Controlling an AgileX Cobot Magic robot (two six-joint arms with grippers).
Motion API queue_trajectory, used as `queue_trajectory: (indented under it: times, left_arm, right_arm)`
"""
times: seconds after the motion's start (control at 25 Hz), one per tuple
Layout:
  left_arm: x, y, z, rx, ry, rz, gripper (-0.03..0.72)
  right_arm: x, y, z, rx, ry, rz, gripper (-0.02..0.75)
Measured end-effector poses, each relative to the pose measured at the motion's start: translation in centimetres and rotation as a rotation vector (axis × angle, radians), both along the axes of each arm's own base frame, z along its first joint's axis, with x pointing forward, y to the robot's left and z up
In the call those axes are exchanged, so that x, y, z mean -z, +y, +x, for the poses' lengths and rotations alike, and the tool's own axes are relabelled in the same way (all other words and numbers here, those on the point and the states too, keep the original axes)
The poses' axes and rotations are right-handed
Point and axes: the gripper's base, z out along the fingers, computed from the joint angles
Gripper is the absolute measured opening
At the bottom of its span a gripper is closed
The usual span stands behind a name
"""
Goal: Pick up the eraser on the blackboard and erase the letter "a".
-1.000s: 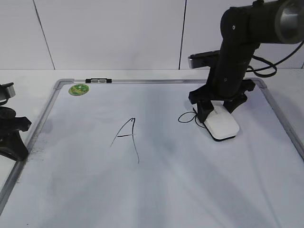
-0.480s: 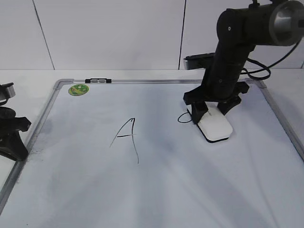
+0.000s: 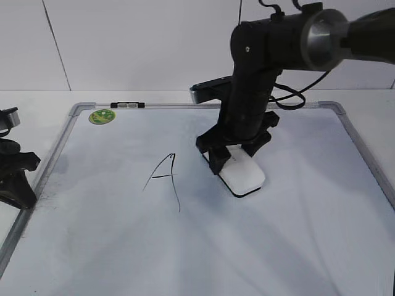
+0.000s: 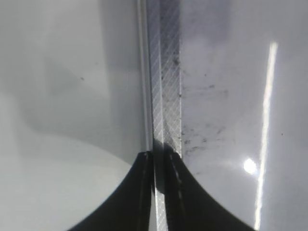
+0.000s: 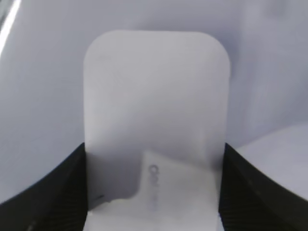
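Note:
The eraser (image 3: 245, 176), a white block with a black base, lies flat on the blackboard (image 3: 278, 240) right of its middle. My right gripper (image 3: 237, 161) is shut on it from above, one finger on each long side. In the right wrist view the eraser (image 5: 154, 106) fills the space between the black fingers of the right gripper (image 5: 154, 161), with a grey logo showing. The letter "a" does not show anywhere; the arm and eraser cover that part of the board. My left gripper (image 3: 15, 182) rests at the board's left edge, shut and empty.
A tall capital "A" (image 3: 165, 179) is drawn left of the eraser. A green sticker (image 3: 102, 116) and a small black-and-grey clip (image 3: 128, 105) sit at the board's back left. In the left wrist view the left gripper (image 4: 160, 161) sits over the board's metal frame (image 4: 163, 96).
My right gripper has slid the eraser leftward across the board, over the spot where the small loop of the "a" showed. That loop no longer shows. The left arm has not moved.

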Motion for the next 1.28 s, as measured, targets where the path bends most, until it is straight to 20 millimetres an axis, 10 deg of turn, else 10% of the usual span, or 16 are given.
queue_trajectory:
  times: [0.48,1.0,1.28]
  left_arm:
    - [0.0,0.0,0.0,0.0,0.0,0.0,0.039]
    - [0.0,0.0,0.0,0.0,0.0,0.0,0.039]
    - [0.0,0.0,0.0,0.0,0.0,0.0,0.04]
  right_arm:
    - [-0.3,2.0,-0.2,-0.033,-0.011,-0.018,0.544]
    - [-0.4,-6.6,3.7,0.171,-0.021,-0.048,0.544]
    - [-0.4,-7.3,3.9,0.196,-0.013,-0.041,0.544]
